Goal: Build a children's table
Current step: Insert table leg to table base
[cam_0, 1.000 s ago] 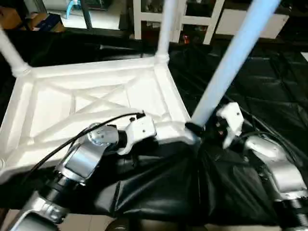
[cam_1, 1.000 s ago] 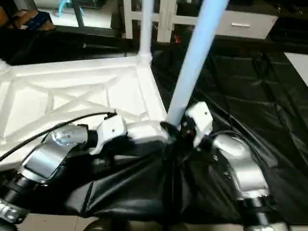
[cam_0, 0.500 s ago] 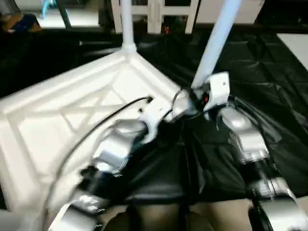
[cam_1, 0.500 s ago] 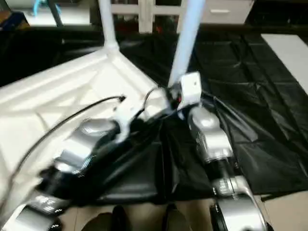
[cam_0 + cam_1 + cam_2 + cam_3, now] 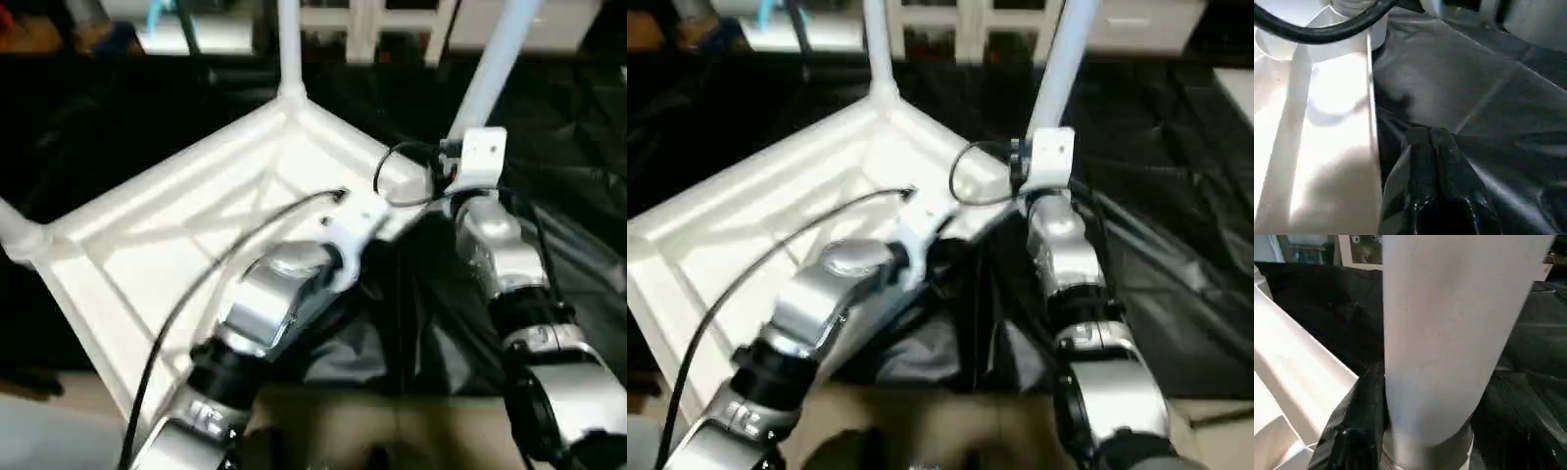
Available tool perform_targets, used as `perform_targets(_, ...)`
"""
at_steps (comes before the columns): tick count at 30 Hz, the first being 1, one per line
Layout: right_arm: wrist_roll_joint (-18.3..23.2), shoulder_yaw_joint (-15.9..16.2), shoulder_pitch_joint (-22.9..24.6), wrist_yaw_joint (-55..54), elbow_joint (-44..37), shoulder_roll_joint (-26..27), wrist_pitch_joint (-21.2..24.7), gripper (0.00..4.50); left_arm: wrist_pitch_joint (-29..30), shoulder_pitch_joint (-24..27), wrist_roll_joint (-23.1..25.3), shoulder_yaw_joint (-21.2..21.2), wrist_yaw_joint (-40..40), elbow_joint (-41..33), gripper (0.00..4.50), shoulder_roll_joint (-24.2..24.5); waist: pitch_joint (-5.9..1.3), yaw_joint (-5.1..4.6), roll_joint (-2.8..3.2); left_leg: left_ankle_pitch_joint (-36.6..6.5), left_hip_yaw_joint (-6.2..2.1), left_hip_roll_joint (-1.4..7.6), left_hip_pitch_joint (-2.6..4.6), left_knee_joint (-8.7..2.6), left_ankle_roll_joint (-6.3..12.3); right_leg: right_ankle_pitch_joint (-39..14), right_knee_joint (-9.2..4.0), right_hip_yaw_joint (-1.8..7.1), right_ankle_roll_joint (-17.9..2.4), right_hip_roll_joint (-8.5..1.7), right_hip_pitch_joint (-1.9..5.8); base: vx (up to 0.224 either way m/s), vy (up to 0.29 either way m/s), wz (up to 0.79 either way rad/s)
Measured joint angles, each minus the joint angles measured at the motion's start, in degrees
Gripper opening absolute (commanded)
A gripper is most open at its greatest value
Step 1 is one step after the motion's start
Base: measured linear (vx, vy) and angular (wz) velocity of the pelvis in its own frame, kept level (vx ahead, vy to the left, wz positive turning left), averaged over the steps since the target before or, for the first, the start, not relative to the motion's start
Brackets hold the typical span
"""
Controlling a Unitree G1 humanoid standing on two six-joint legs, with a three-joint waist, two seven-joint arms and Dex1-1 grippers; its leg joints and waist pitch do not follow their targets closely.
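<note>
The children's table lies upside down, its white X-ribbed top [image 5: 186, 235] facing up on a black sheet. Three white legs stand in corner sockets: a far one [image 5: 289, 44], one at the left [image 5: 15, 233], and the near right one [image 5: 495, 64]. My right gripper [image 5: 1425, 431] is shut on the base of that near right leg [image 5: 1444, 333], with a black finger [image 5: 1359, 423] beside the tube. My left forearm [image 5: 284, 294] reaches to the top's near edge. There my left gripper [image 5: 1432, 144] is shut and holds nothing, just beside the white rim [image 5: 1337, 147] and over the sheet.
A black plastic sheet [image 5: 578, 196] covers the floor under and to the right of the table, with folds in it. White furniture [image 5: 367, 20] stands along the back. A black cable [image 5: 225, 259] runs from my left wrist across the top.
The table has turned. My right gripper stays closed on the same leg. My left gripper stays shut at the top's near edge.
</note>
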Motion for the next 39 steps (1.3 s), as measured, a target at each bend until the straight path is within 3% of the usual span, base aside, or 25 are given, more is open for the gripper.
perform_targets(1, 0.0, 0.0, 0.0, 0.0, 0.0, 0.2, -0.4, 1.95, -0.6, 0.0, 0.0, -0.1, 0.1, 0.0, 0.00, 0.9, -0.04, -0.28, 0.11, 0.0, 0.16, 0.02, 0.00, 0.01, 0.04, 0.3, -0.30, 0.11, 0.2, 0.00, 0.42, 0.000, 0.000, 0.00)
perform_targets(4, 0.0, 0.2, -0.1, 0.0, 0.3, 0.3, -1.1, 1.95, -2.4, -0.1, 0.1, -0.1, 0.5, 0.0, 0.00, 1.6, -0.03, -0.80, 0.15, 0.1, 0.53, 0.13, -0.02, -0.07, 0.16, 0.4, -0.62, 0.15, 0.4, -0.08, 0.48, 0.000, 0.000, 0.00)
perform_targets(9, 0.0, 0.2, -1.0, 0.0, 1.9, 0.3, -2.0, 1.95, -3.9, -0.8, 0.1, 0.0, 0.5, 0.0, 0.20, 1.2, 0.01, -1.19, 0.09, 0.1, 1.32, 0.20, -0.06, -0.29, 0.18, 0.3, -0.64, 0.18, 0.6, -0.44, 0.27, 0.000, 0.000, 0.00)
perform_targets(11, -0.1, 0.1, -1.0, 0.0, 1.9, 0.3, -2.3, 1.95, -3.9, -1.4, 0.0, 0.1, 0.6, 0.0, 0.50, 1.2, 0.01, -1.20, 0.08, 0.1, 1.41, 0.20, -0.19, -0.32, 0.25, 0.3, -0.63, 0.18, 0.7, -0.51, 0.13, 0.000, 0.000, 0.00)
perform_targets(15, -0.1, 0.1, -1.0, 0.2, 1.9, 0.3, -2.6, 1.95, -4.4, -1.5, 0.0, 0.0, 1.3, 0.0, 0.67, 1.4, 0.00, -1.28, 0.08, 0.2, 1.46, 0.20, -0.30, -0.34, 0.46, 0.3, -0.62, 0.17, 0.7, -0.53, 0.02, 0.000, 0.000, 0.00)
perform_targets(16, -0.1, 0.1, -0.9, 0.2, 1.9, 0.3, -3.0, 2.51, -4.8, -1.5, 0.1, -0.1, 1.3, 0.0, 0.83, 1.7, 0.00, -1.27, 0.08, 0.3, 1.47, 0.20, -0.38, -0.34, 0.47, 0.3, -0.61, 0.17, 0.7, -0.53, -0.07, 0.000, 0.000, 0.00)
perform_targets(17, -0.2, 0.2, -0.9, 0.2, 1.9, 0.3, -3.3, 2.65, -5.1, -1.5, 0.2, -0.3, 1.3, 0.0, 0.99, 1.9, 0.00, -1.26, 0.08, 0.3, 1.49, 0.20, -0.49, -0.34, 0.50, 0.4, -0.61, 0.18, 0.9, -0.55, -0.17, 0.000, 0.000, 0.00)
perform_targets(25, -3.6, 1.1, 0.8, 0.0, 0.8, -0.3, -3.6, 3.22, -5.4, -1.5, 0.7, -1.8, 1.1, -0.2, 1.01, 3.4, 0.02, -1.14, 0.05, 0.7, 1.70, 0.32, -0.99, -0.32, 1.11, 0.7, -0.65, 0.10, 1.1, -0.57, -0.50, 0.000, 0.000, 0.00)
perform_targets(29, -4.0, 1.3, 3.7, 0.3, -2.9, -0.8, -2.5, 3.51, -6.2, -1.5, 1.3, -3.1, 1.0, -0.5, 1.01, 4.7, 0.03, -0.99, 0.05, 0.8, 1.93, 0.31, -1.19, -0.26, 1.60, 0.7, -0.70, 0.13, 1.1, -0.69, -0.58, 0.000, 0.000, 0.00)
perform_targets(32, -4.2, 1.3, 6.0, 0.8, -7.0, -1.3, -1.7, 3.65, -6.6, -1.3, 1.7, -3.9, 0.7, -1.7, 1.01, 5.5, 0.06, -0.93, 0.20, 0.8, 2.02, 0.32, -2.01, 0.09, 1.89, 0.7, -0.41, 0.19, 1.1, -0.75, -1.28, 0.000, 0.000, 0.00)
perform_targets(35, -4.4, 1.4, 9.3, 1.4, -13.0, -2.0, 0.8, 3.65, -6.6, -0.4, 1.7, -5.2, -0.1, -2.7, 1.01, 5.6, 0.06, -0.65, 0.21, 0.7, 2.00, 0.34, -2.34, 0.42, 2.17, 0.7, -0.32, 0.20, 1.2, -0.75, -1.48, 0.000, 0.000, 0.00)
perform_targets(36, -4.4, 1.4, 10.3, 1.7, -14.8, -2.3, 1.8, 3.72, -6.5, -0.2, 1.6, -5.6, -0.2, -2.8, 1.27, 5.6, 0.06, -0.59, 0.21, 0.7, 2.00, 0.35, -2.40, 0.54, 2.23, 0.7, -0.27, 0.19, 1.2, -0.76, -1.50, 0.000, 0.000, 0.00)
perform_targets(39, -4.4, 1.4, 14.4, 2.9, -21.5, -3.6, 5.1, 3.72, -5.9, 0.1, 1.3, -6.4, -0.3, -3.3, 1.40, 5.5, 0.07, -0.09, 0.23, 0.6, 2.00, 0.34, -2.49, 0.78, 2.33, 0.7, -0.20, 0.21, 1.2, -0.80, -1.51, 0.000, 0.000, 0.00)
